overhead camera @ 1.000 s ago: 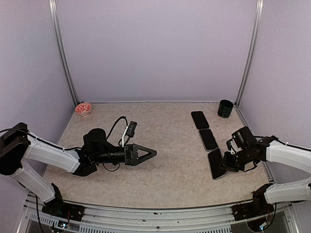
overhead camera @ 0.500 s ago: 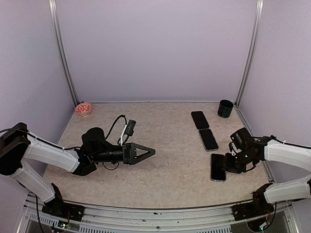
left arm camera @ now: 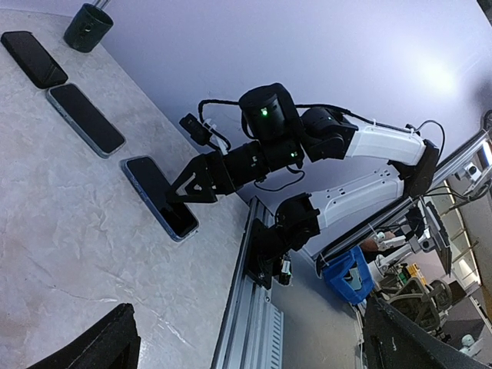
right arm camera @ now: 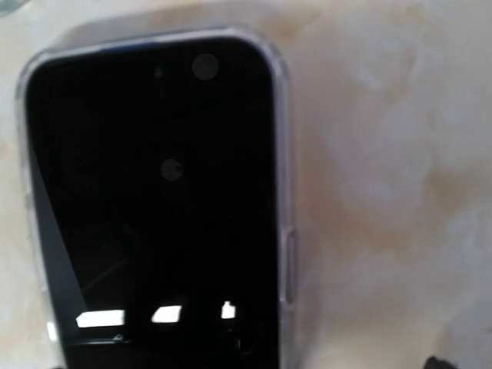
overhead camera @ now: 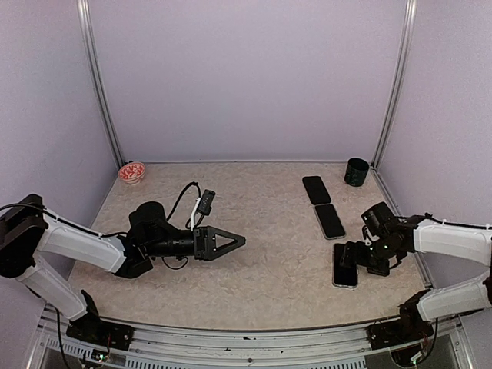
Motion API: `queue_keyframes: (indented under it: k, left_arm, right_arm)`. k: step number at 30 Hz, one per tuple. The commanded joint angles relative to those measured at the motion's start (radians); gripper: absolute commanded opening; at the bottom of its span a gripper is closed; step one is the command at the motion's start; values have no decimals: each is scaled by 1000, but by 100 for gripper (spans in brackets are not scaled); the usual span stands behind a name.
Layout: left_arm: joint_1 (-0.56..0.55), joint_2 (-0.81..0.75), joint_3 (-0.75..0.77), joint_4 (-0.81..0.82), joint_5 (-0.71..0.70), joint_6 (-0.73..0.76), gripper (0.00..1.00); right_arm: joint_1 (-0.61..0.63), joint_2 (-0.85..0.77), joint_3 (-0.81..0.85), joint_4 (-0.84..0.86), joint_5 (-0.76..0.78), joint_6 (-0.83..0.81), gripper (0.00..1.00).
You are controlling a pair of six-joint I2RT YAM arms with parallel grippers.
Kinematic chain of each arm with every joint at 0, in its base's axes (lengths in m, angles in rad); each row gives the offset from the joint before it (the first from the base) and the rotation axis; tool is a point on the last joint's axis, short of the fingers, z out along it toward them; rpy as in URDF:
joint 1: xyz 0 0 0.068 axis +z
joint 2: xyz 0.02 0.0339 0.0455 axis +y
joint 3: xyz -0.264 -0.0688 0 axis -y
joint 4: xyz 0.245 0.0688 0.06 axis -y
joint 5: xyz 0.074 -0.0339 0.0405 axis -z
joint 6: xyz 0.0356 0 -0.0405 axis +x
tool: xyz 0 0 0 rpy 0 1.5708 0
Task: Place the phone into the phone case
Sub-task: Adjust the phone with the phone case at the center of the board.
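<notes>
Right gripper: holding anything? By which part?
Nothing is held. The right gripper stands open by the phone, which lies flat on the table. The left gripper is open and empty too.

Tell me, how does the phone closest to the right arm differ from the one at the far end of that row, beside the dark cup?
The near phone has a pale, clear-looking rim around its dark face, while the far phone looks black all over. Seen from above, the near phone lies almost straight front to back, while the far phone lies slanted. Both lie flat on the table, dark side up.
</notes>
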Motion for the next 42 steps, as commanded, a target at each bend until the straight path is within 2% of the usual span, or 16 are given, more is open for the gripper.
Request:
queue_keyframes:
  k: [1, 11, 22, 24, 28, 34, 42]
  left_arm:
    - [6, -31, -9, 14, 5, 8, 99]
    - [6, -43, -27, 10, -8, 6, 99]
    - [6, -31, -36, 31, -12, -3, 99]
    - [6, -28, -39, 34, -12, -5, 99]
    - [6, -33, -45, 33, -11, -3, 99]
    - [7, -38, -50, 33, -13, -3, 99]
    - [6, -30, -48, 41, -12, -10, 99]
  right_arm:
    - [-6, 56, 19, 66, 12, 14, 99]
    - [18, 147, 65, 106, 11, 5, 99]
    - [130, 262, 133, 63, 137, 31, 99]
    - [150, 285, 148, 45, 164, 31, 97]
    - [182, 314, 163, 13, 206, 20, 87]
    - [189, 292, 150, 11, 212, -27, 76]
    - [187, 317, 191, 44, 178, -196, 74]
